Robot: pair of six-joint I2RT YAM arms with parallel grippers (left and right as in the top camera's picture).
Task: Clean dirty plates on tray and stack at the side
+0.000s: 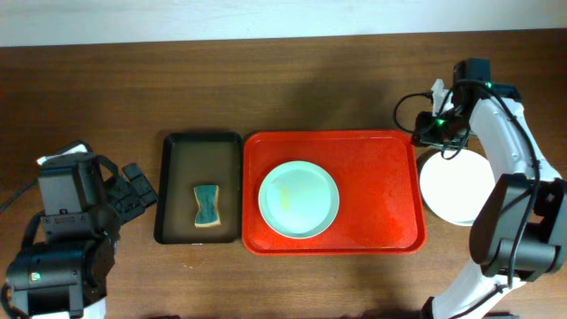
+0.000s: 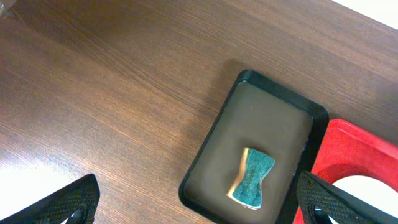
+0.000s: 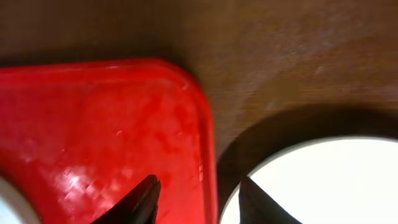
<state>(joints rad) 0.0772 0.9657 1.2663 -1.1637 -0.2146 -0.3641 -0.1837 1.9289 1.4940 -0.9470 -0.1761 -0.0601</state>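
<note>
A pale green plate with a faint yellowish smear lies on the red tray, left of its middle. A white plate lies on the table right of the tray and also shows in the right wrist view. I see no pale blue plate. My right gripper is open and empty above the tray's far right corner, its fingers either side of the tray's rim. My left gripper is open and empty at the far left, its fingers wide apart.
A narrow black tray stands left of the red tray and holds a teal and yellow sponge. Both show in the left wrist view, the black tray and the sponge. My right arm crosses over the white plate's right side.
</note>
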